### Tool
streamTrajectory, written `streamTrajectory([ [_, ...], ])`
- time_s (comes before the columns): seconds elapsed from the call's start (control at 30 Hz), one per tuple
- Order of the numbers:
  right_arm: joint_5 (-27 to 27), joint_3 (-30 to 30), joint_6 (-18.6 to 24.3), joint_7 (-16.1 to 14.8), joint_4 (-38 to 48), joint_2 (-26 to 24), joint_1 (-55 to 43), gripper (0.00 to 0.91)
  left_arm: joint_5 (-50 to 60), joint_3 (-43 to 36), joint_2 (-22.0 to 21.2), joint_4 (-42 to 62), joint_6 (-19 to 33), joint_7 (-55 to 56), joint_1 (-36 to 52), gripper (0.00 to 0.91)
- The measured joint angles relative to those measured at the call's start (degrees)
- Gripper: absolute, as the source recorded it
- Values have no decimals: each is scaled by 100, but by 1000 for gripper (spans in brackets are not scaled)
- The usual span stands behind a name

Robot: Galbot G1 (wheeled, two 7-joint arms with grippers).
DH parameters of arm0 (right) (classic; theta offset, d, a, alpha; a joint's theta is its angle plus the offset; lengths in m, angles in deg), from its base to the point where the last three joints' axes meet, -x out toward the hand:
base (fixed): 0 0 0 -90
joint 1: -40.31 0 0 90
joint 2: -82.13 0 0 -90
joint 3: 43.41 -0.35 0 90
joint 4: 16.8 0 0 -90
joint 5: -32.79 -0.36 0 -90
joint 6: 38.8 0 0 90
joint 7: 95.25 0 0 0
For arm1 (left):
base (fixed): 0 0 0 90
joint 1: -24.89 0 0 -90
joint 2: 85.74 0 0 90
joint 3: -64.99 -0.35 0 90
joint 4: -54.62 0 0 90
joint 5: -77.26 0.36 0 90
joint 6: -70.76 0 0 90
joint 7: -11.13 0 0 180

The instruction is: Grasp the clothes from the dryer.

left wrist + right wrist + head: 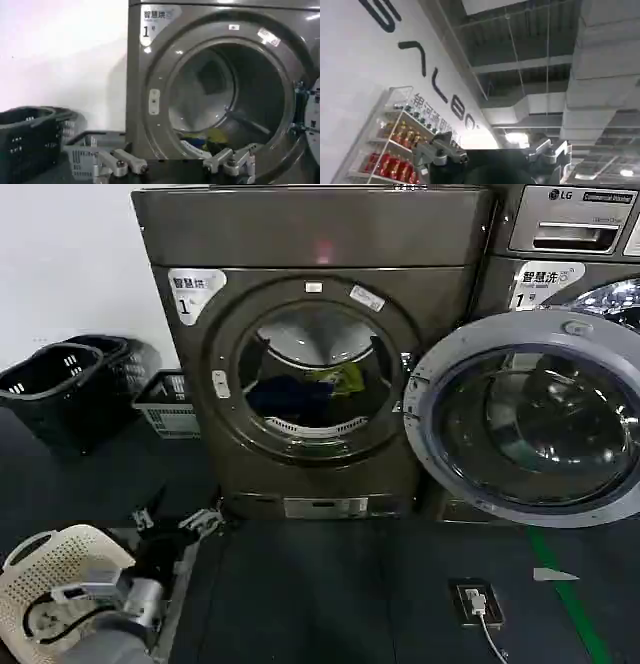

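The dryer (300, 239) is the bronze-grey machine with a "1" label, standing at centre. Its glass door (428, 409) is swung wide open to the right. Inside the drum lie the clothes (335, 379), a dark blue and yellow-green heap, which the left wrist view shows low in the porthole as clothes (212, 140). My left gripper (175, 522) hangs low at the front left, well short of the porthole, open with nothing between its fingers (127, 162). My right gripper (495, 155) points up at the ceiling, open and holding nothing.
Black baskets (60, 389) and a grey crate (165, 404) stand left of the dryer. A cream basket (50, 569) sits beside my left arm. The LG machine (570, 234) is behind the open door. A floor socket with cable (475, 602) lies at front right.
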Motion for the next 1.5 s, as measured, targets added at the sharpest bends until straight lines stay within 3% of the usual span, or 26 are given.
streamTrajectory([
  [0.53, -7, 47, 267, -115, 63, 15, 12, 907, 135, 15, -28, 51, 98, -88, 2, 907],
  [1.5, -46, 104, 365, -129, 39, 16, -44, 907, 212, -39, 12, 164, 175, -170, 147, 907],
])
